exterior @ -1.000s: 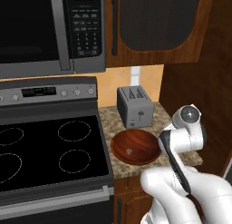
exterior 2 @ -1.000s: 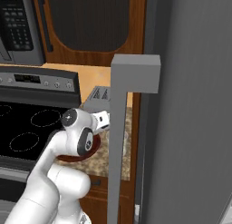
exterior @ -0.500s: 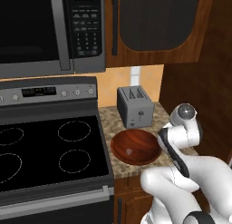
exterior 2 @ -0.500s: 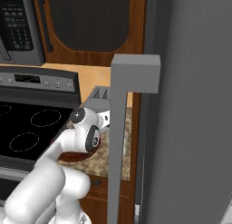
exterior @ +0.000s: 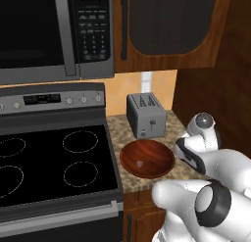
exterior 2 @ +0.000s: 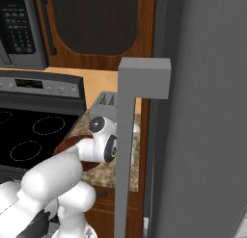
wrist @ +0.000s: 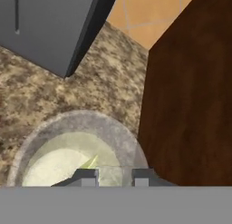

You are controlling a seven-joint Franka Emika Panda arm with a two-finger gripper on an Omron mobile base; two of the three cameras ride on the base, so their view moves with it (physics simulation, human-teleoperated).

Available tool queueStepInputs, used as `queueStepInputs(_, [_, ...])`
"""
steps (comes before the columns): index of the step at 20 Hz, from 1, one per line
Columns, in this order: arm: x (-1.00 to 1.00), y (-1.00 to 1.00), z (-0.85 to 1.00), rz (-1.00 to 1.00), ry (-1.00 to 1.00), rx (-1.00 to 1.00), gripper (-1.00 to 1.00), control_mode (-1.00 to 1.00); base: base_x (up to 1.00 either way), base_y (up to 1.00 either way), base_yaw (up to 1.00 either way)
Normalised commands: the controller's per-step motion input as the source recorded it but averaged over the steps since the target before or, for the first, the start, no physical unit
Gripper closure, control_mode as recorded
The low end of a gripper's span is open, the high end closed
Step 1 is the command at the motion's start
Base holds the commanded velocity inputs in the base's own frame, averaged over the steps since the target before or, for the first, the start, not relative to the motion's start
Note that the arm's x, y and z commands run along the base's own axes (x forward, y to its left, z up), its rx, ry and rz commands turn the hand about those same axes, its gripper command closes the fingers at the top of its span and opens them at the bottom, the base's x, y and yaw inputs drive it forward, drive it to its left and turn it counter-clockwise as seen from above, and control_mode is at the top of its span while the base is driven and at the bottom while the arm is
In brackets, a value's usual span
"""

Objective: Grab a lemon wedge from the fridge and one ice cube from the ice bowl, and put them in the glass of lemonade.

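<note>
The short, pale translucent glass of lemonade [wrist: 77, 150] is seen on the speckled granite worktop [wrist: 108, 78], just beside a dark wooden side panel [wrist: 190, 91]. A tiny yellow-green lemon wedge [wrist: 91, 162] lies inside it. Directly above, the end effector [wrist: 116, 177] is clenched on what appears to be a tiny pale translucent ice cube [wrist: 114, 173]. Nearby are found the shallow reddish-brown wooden ice bowl [exterior: 147, 158], another cube [exterior: 140, 163] in it, and a grey steel toaster [exterior: 145, 115].

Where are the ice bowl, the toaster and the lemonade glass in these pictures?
Ice bowl [exterior: 158, 157], left base view, on its inner wall.
Toaster [exterior: 147, 122], left base view, on its front face.
Glass [wrist: 97, 124], hand view, on its far rim.
</note>
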Motion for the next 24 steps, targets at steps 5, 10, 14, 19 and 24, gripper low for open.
queueStepInputs(5, [0.25,0.00,0.12,-0.05,0.03,0.00,-1.00,-1.00,0.00,0.00,0.00])
queueStepInputs(10, [0.01,0.00,0.78,-0.08,0.00,0.00,-1.00,-1.00,0.00,0.00,0.00])
queueStepInputs(14, [-0.57,0.06,0.98,-0.03,-0.10,0.00,-1.00,-1.00,0.00,0.00,0.00])
queueStepInputs(19, [-1.00,0.32,1.00,0.00,-0.33,0.00,-1.00,-1.00,0.00,0.00,0.00])
queueStepInputs(24, [-0.98,0.38,1.00,0.00,-0.45,-0.02,-1.00,-1.00,0.00,0.00,0.00])
